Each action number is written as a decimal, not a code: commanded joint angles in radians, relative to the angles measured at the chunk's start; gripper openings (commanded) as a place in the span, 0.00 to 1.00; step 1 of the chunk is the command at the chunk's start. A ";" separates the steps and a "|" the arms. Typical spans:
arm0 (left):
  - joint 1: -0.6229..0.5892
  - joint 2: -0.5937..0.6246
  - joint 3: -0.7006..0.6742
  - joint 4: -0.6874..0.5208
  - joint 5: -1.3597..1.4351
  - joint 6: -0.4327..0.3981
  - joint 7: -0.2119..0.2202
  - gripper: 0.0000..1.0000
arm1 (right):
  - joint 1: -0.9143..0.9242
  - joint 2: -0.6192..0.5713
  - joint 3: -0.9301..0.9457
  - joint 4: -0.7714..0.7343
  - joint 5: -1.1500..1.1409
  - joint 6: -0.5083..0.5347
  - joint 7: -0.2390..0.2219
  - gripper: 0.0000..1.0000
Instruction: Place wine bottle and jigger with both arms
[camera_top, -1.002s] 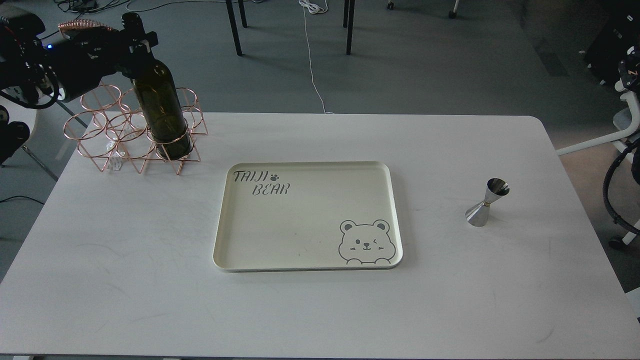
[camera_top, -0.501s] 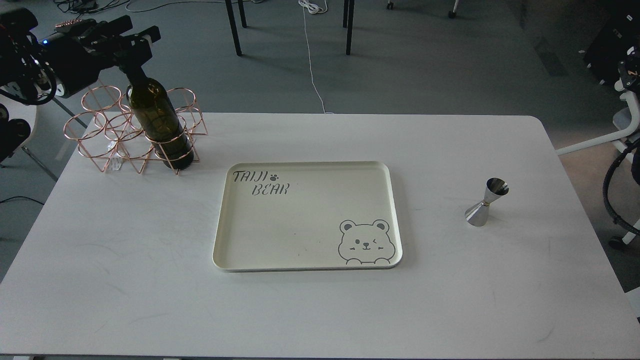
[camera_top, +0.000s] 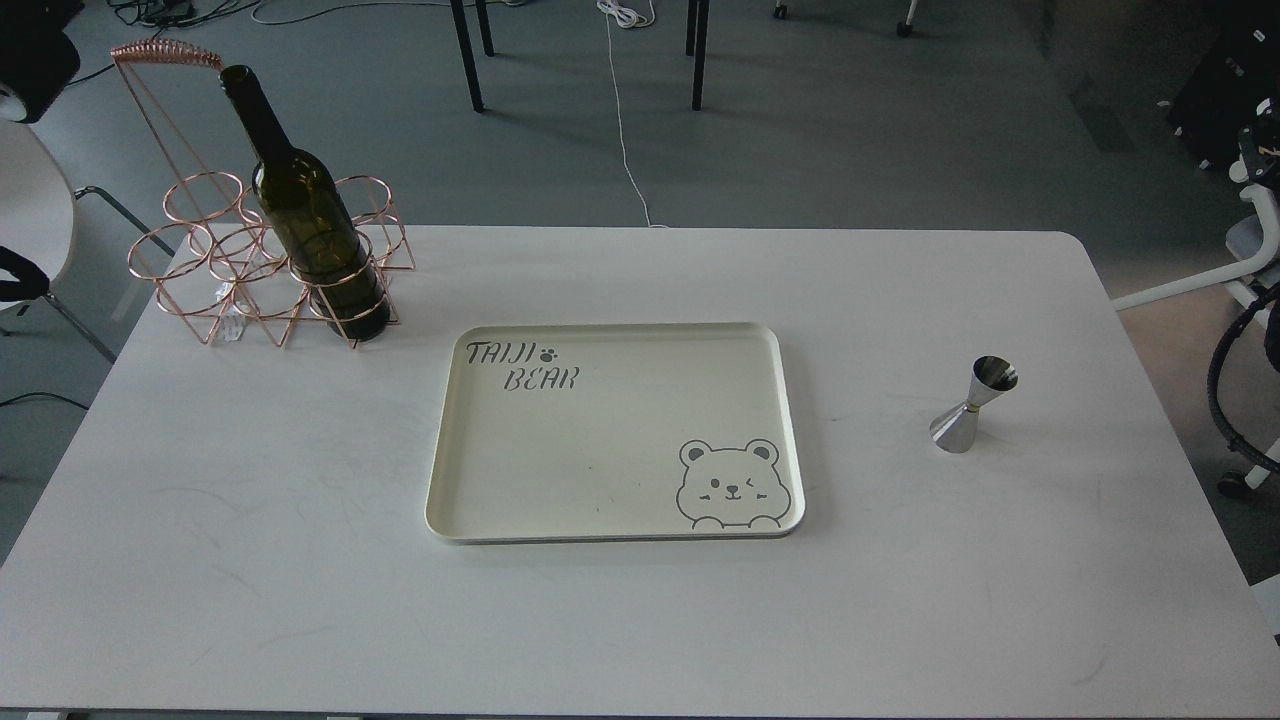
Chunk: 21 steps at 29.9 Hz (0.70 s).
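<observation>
The wine bottle (camera_top: 305, 215), dark olive-green with a long neck, stands upright in the front right ring of a copper wire rack (camera_top: 240, 265) at the table's back left. Nothing holds it. The jigger (camera_top: 973, 405), shiny silver and hourglass-shaped, stands alone on the white table at the right. A cream tray (camera_top: 610, 515) printed with "TAIJI BEAR" and a bear face lies in the middle of the table, with nothing on it. Only a dark part of my left arm (camera_top: 35, 45) shows at the top left corner. Neither gripper is in view.
The rack has several unfilled rings and a tall wire handle (camera_top: 165, 50) behind the bottle. A white chair (camera_top: 30, 215) stands left of the table. Chair legs and cables lie on the floor beyond, and white equipment (camera_top: 1250, 260) stands at the right edge.
My left gripper has let go of the bottle's neck and pulled back out of view to the upper left. The bottle, lowered into the rack ring, now stands free.
</observation>
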<state>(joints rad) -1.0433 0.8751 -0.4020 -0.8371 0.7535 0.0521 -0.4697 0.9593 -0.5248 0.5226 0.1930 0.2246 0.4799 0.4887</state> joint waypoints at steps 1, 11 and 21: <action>0.003 0.007 -0.001 0.044 -0.193 -0.005 0.000 0.98 | -0.001 -0.012 0.004 -0.009 0.002 -0.004 0.000 0.99; 0.077 -0.024 0.002 0.203 -0.719 -0.262 -0.003 0.98 | -0.036 0.003 0.034 -0.004 0.004 0.006 0.000 0.99; 0.199 -0.145 -0.017 0.365 -1.098 -0.520 0.002 0.98 | -0.114 0.055 0.102 0.002 0.079 0.009 -0.016 0.99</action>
<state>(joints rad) -0.8780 0.7603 -0.4086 -0.4969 -0.2717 -0.4110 -0.4724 0.8736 -0.4872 0.5997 0.1947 0.2541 0.4888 0.4884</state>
